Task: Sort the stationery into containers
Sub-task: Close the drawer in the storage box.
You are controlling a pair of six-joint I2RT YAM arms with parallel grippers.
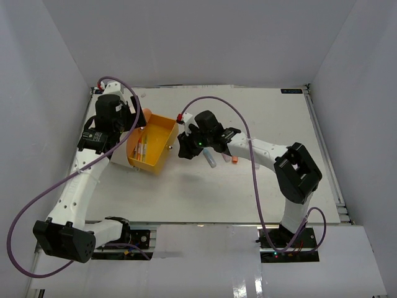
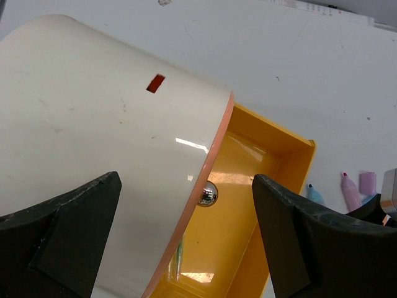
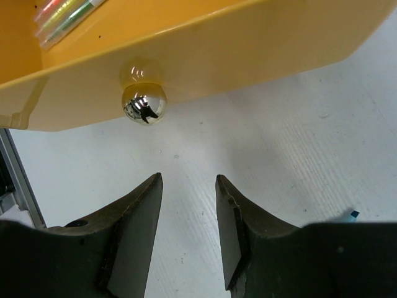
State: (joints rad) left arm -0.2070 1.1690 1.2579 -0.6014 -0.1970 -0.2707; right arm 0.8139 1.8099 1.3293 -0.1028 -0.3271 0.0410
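Right fingers stand partly open with only bare white desk in the gap between them. They hold nothing. Just ahead of their tips, at about 11 o'clock in the wrist view, sits the shiny round knob on the front wall of an orange-yellow drawer. Whether the tips are clear of the knob or nearly touching it cannot be told.

Left fingers are spread wide on either side of the cream cylinder and are not closed on it. Contact cannot be judged.

Little writing can be read. A small dark label lies at the desk's far edge toward 1 o'clock, with text too small to read. The cylinder's glossy side carries one small red rectangle with no lettering. A thin orange rim runs round the cylinder's end, and a second knob shows there beside the drawer's opening.

From above, the container sits left of the desk's centre, mostly hidden under the left arm. Its drawer is pulled out toward 3 o'clock, facing the right fingers. Inside the drawer lie a few thin pens side by side — yellow, green and pink, by the right wrist view.

More stationery lies loose on the desk at roughly 4 o'clock from the right fingers — a blue-tipped piece and a pinkish-orange one. The left wrist view also shows a pink piece and a pale purple block close together.
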